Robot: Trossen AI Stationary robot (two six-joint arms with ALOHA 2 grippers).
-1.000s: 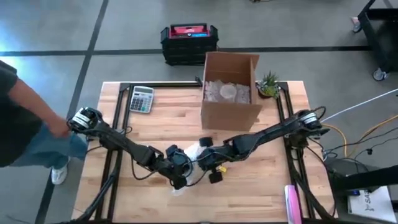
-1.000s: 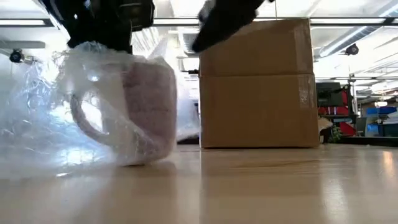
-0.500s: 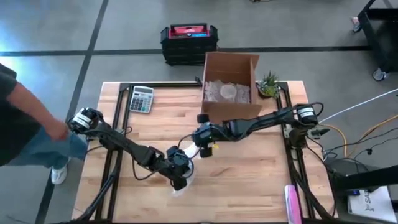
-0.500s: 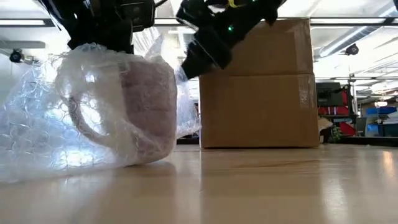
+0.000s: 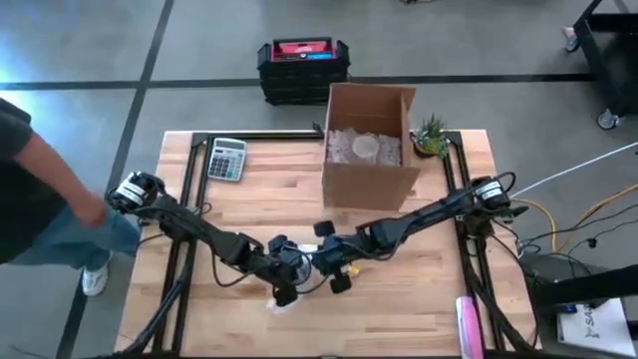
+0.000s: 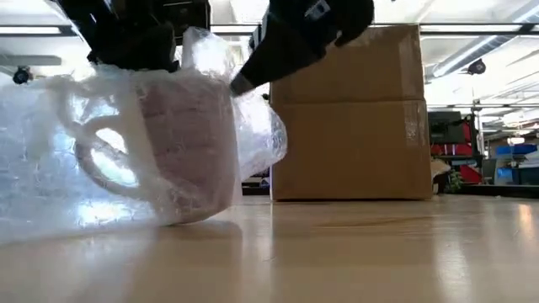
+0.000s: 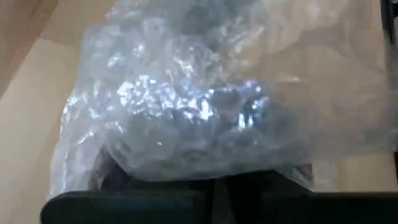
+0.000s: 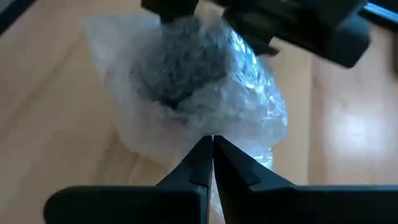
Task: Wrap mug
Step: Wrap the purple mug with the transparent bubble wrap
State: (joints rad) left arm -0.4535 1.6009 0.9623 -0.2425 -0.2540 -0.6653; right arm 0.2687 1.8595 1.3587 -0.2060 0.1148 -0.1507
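A white mug [image 6: 181, 147] stands tilted on the table in the low view, its handle [image 6: 97, 160] under clear bubble wrap [image 6: 38, 181] that covers it all round. My left gripper [image 6: 135, 42] sits on top of the mug, shut on it through the wrap; in the left wrist view the bubble wrap [image 7: 199, 106] hides its fingertips. My right gripper [image 8: 212, 146] is shut at the wrap's loose flap [image 6: 261, 135] on the side toward the box. From above, both grippers meet at the bundle [image 5: 297, 267]. My left gripper holds the mug at its top [image 6: 156, 71] from above, fingers pointing down; the wrap hides the exact place. The mug hangs tilted with its lower edge [image 6: 198, 217] on the table. My right gripper pinches the bubble wrap's loose flap [image 8: 214, 127] between its shut fingertips, coming slanting down from the table's right. The flap bulges out from the mug's side.
An open cardboard box [image 5: 369, 150] holding wrapped items stands just behind the mug. A calculator [image 5: 227, 158] lies at the far left and a small plant [image 5: 431, 135] beside the box. A person [image 5: 30, 189] stands at the table's left edge.
My right gripper went toward the far edge and up, then came back near and down to the mug, bringing the wrap's flap over the mug's box-facing side. The mug has turned a little under my left gripper, its handle swinging away from the box.
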